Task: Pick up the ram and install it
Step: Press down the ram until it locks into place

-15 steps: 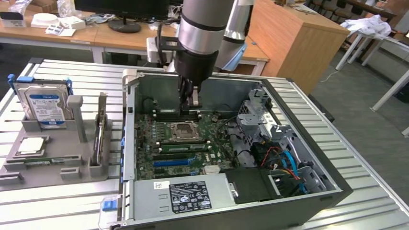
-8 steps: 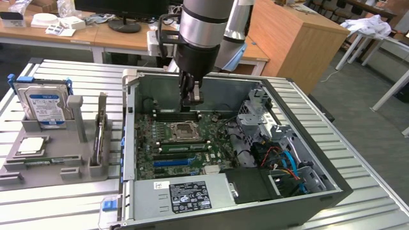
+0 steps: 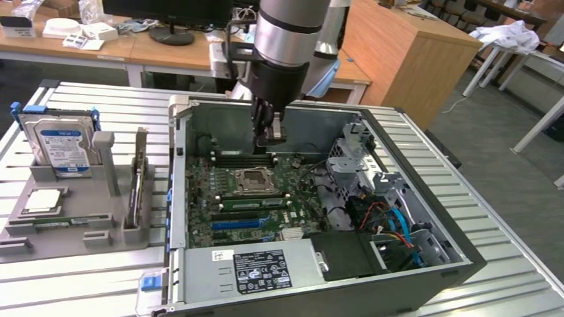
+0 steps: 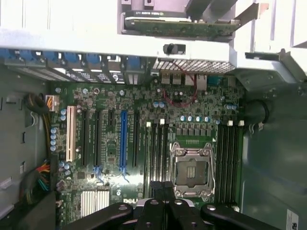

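A green ram stick [image 3: 251, 203] with dark chips stands in a memory slot on the motherboard [image 3: 231, 191]. It sits between the CPU socket [image 3: 251, 178] and the blue slot [image 3: 236, 224]. My gripper [image 3: 271, 139] hangs inside the open computer case, over the near memory slots beside the socket and apart from the stick. In the wrist view its black fingers [image 4: 157, 190] are pressed together, shut, and I see nothing between them. Under them lie the dark slots [image 4: 158, 143] beside the CPU socket [image 4: 193, 170].
The case walls [image 3: 181, 165] ring the board. A drive cage and cables [image 3: 387, 218] crowd the exterior view's right. A grey holder [image 3: 75, 221] on the exterior view's left carries a hard drive [image 3: 62, 142], a CPU [image 3: 44, 200], an upright card [image 3: 139, 188] and a small green strip [image 3: 50, 225].
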Tool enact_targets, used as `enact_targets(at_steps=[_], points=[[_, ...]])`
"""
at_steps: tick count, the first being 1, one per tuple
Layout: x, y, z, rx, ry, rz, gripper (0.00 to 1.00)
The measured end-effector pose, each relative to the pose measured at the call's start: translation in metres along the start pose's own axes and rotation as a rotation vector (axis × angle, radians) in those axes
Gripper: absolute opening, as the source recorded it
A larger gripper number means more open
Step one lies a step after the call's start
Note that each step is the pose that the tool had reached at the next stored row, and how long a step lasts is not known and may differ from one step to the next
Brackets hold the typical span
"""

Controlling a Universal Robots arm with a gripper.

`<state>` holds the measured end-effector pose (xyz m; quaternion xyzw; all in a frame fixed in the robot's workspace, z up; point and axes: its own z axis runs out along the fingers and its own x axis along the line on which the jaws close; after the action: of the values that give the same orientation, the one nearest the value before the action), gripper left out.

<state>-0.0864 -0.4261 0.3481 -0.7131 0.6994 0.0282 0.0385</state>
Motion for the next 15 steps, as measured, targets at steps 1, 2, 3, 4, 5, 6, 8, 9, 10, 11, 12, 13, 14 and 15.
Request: enact_targets(at_steps=[1,2,3,4,5,6,8,9,10,11,12,13,14,15], points=[[0.000,-0.0030,0.0000,-0.0005,0.0000,0.000,0.11],[0.000,-0.0059,0.0001,-0.0016,-0.0002,0.000,0.11],[0.000,-0.0088,0.0001,-0.0030,-0.0001,0.000,0.11],[0.000,-0.0114,0.0002,-0.0042,-0.0002,0.000,0.11],[0.000,-0.0140,0.0002,-0.0054,-0.0002,0.001,0.11],[0.000,-0.0165,0.0003,-0.0066,-0.0003,0.001,0.11],[0.001,-0.0214,0.0003,-0.0098,-0.0004,0.001,0.11],[0.001,-0.0237,0.0004,-0.0113,-0.0004,0.001,0.11],[0.001,-0.0257,0.0004,-0.0126,-0.0003,0.001,0.11],[0.001,-0.0278,0.0004,-0.0139,-0.0004,0.001,0.11],[0.001,-0.0295,0.0004,-0.0151,-0.0004,0.001,0.11],[0.001,-0.0308,0.0004,-0.0159,-0.0004,0.001,0.11],[0.001,-0.0310,0.0004,-0.0160,-0.0003,0.001,0.11],[0.001,-0.0310,0.0004,-0.0160,-0.0003,0.001,0.11]])
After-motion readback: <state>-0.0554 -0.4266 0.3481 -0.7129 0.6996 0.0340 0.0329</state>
